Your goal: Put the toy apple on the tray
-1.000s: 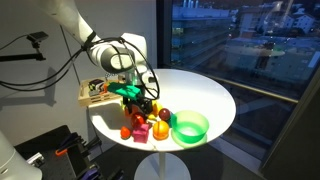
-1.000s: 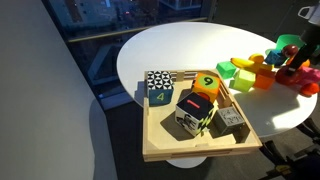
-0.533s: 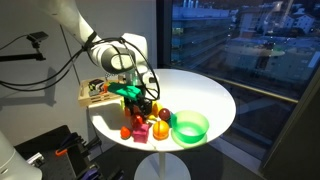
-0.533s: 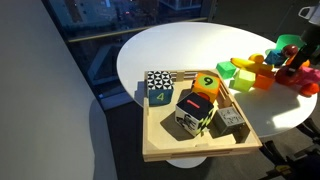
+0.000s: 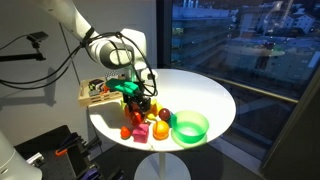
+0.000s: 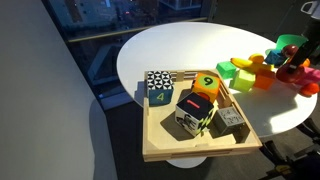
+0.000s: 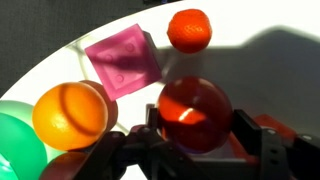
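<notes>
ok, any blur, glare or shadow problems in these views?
Wrist view: the toy apple is very close and soft; the gripper reads dark; a broad shadow covers the table. In an exterior view the tray is unevenly lit. In an exterior view the night window is dark, without glare.

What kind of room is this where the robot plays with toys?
Probably an office or lab high up in a building, at night. A big window shows city lights below, a camera on a stand sits beside the round white table, and the gripper holds a toy apple.
</notes>
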Robot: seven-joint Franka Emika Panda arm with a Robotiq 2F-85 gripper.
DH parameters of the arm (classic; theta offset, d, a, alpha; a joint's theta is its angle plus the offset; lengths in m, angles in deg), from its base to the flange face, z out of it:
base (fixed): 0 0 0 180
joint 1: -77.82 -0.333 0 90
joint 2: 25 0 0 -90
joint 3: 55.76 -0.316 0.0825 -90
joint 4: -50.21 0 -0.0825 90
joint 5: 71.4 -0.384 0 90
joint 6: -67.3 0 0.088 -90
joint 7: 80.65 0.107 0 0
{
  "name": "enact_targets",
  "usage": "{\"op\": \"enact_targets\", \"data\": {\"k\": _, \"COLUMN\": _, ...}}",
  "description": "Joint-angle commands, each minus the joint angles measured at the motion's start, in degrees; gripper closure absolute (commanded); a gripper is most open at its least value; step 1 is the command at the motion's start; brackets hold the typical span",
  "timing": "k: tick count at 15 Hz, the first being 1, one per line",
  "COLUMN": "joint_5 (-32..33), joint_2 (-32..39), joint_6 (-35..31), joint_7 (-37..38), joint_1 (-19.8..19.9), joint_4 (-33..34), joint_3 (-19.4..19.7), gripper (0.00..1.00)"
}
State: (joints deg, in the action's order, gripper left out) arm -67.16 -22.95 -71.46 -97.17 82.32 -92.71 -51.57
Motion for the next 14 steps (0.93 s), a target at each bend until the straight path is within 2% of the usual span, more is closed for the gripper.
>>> {"op": "enact_targets", "data": {"k": 1, "joint_5": -2.5, "joint_2": -4.3, "joint_6": 3.5, "joint_7": 2.1, "joint_1": -1.1, "joint_4": -0.1, "joint_3": -1.1, "gripper": 0.50}}
{"op": "enact_targets", "data": {"k": 7, "joint_5": -4.4, "joint_2": -8.0, "joint_6": 6.0, "joint_7": 5.7, "joint_1": -3.6, "joint_4": 0.4, "joint_3": -2.9, "gripper": 0.50}}
{"op": "enact_targets", "data": {"k": 14, "joint_5": -5.3, "joint_2": -6.7, "joint_6": 6.4, "joint_7": 12.8, "joint_1": -6.9, "joint_4": 3.9, "joint_3": -5.8, "gripper": 0.50}}
